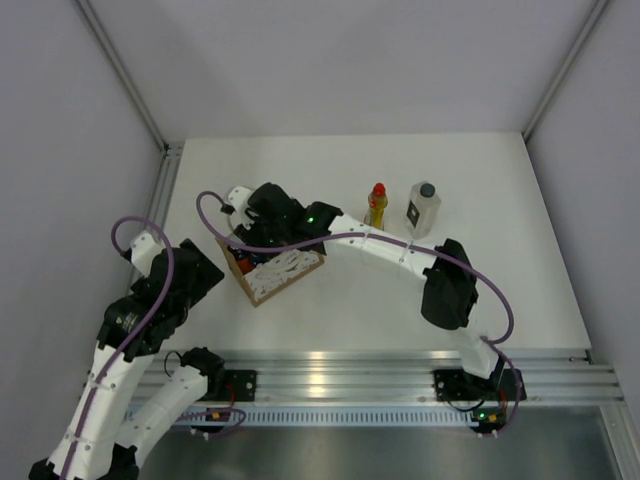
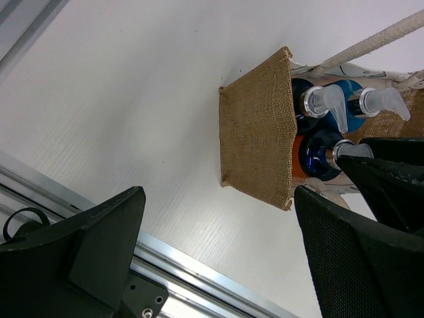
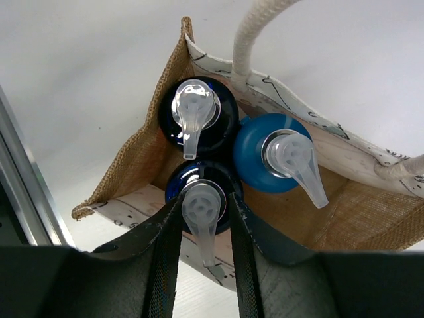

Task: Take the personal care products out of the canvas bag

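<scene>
The canvas bag [image 1: 275, 277] stands on the table [image 1: 480, 180], left of its middle. Inside it, upright and touching, are two dark blue bottles with clear pump heads and a blue bottle [image 3: 258, 159]. The right gripper [image 3: 204, 209] reaches into the bag, its fingers drawn narrow on both sides of one dark blue bottle's clear pump head and seeming to press it. The yellow bottle [image 1: 377, 207] and the whitish square bottle [image 1: 423, 210] stand on the table to the right, apart from the bag, and the left gripper [image 2: 218, 199] hovers near its left wall, wide open and holding nothing.
</scene>
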### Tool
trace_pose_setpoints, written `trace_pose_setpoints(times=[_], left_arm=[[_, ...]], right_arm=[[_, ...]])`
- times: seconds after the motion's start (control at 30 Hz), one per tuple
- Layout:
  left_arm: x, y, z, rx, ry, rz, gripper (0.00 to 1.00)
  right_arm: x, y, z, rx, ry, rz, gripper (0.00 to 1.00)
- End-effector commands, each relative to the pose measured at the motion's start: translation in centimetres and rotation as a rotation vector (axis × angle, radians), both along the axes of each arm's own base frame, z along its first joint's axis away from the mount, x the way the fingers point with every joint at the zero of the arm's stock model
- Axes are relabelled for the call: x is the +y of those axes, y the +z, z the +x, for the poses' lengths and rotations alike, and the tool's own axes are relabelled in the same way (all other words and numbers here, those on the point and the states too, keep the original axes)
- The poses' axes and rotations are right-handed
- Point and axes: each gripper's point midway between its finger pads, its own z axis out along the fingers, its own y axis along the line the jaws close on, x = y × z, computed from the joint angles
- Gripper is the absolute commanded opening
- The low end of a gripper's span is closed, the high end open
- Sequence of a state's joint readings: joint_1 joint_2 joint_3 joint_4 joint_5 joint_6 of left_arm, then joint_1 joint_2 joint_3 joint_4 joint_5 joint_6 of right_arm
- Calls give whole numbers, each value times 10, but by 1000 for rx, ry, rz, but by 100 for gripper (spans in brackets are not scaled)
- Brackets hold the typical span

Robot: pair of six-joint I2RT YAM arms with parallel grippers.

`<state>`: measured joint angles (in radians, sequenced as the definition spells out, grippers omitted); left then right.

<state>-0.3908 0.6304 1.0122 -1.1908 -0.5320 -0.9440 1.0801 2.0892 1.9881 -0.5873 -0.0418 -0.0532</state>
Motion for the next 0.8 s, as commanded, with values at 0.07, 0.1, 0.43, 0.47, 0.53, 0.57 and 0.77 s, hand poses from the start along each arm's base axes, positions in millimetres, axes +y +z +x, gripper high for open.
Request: trace_pose_setpoints(times=[0.07,0.1,0.43,0.47,0.53,0.57,0.77], left_arm=[[1,3,-4,-1,-2,-3,98],[1,3,-3,-2,-3,-3,98],[1,4,-4,-8,-8,-4,98],[1,3,-4,-5,-8,-3,98],[1,3,-4,-5,-5,-4,98],[1,3,-4,-4,-7,-4,98],[1,3,-4,-4,-5,-2,98]], right_arm=[[11,10,2,-24,19,19,33],[12,9,2,-24,20,19,33],[9,10,1,-25,17,16,12],[8,13,2,-28,14,20,11],[7,15,1,-28,15,22,16],[7,17,1,-32,14,25,21],[4,19,1,-37,3,22,25]])
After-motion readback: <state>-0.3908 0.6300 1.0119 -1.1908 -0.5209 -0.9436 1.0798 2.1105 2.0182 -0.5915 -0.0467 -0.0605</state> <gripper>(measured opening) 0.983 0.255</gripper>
